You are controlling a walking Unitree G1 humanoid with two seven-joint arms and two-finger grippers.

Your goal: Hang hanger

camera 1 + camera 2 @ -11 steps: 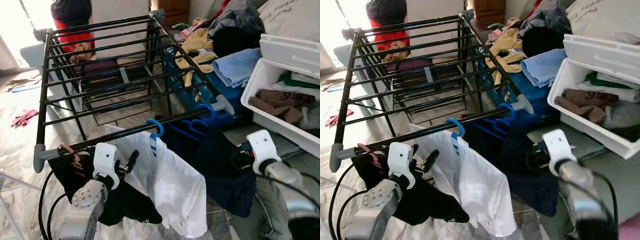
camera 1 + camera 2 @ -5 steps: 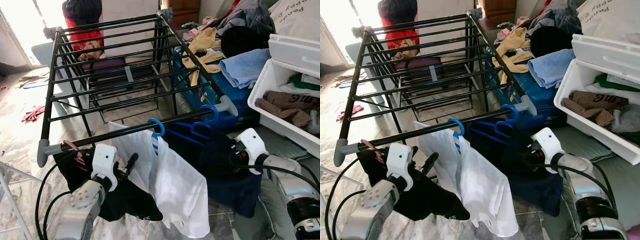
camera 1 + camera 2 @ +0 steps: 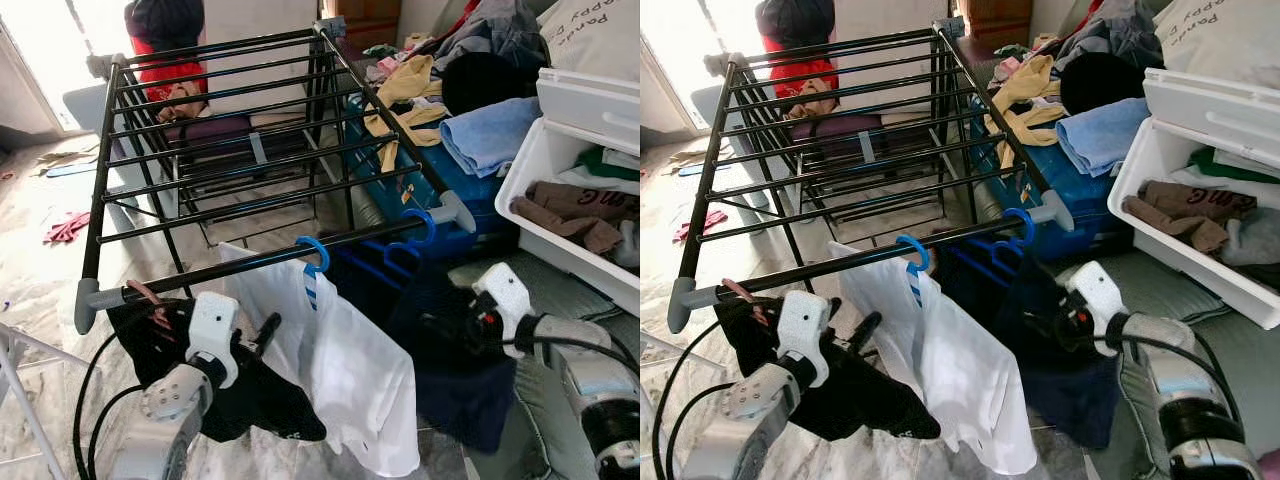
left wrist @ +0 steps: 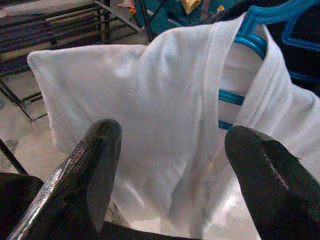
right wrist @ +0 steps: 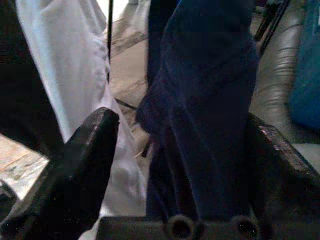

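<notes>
Hanger (image 3: 414,232), blue, hooked on rack (image 3: 250,262) near rail at right, carrying navy garment (image 3: 455,380); right gripper (image 5: 182,150), jaws open, straddling garment; left gripper (image 4: 167,150), jaws open, facing white shirt (image 3: 350,370).

Front rail (image 3: 250,265): crowded by black garment (image 3: 240,400), white shirt (image 3: 350,370), navy garment (image 3: 450,370).
Upper rack bars (image 3: 230,130): bare.
Right side: blocked by white bin (image 3: 545,200).

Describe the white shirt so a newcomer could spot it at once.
Find the black drying rack; on its nearest rail hang three garments. The white shirt is the middle one, on a blue hanger, the only pale piece between two dark ones.
</notes>
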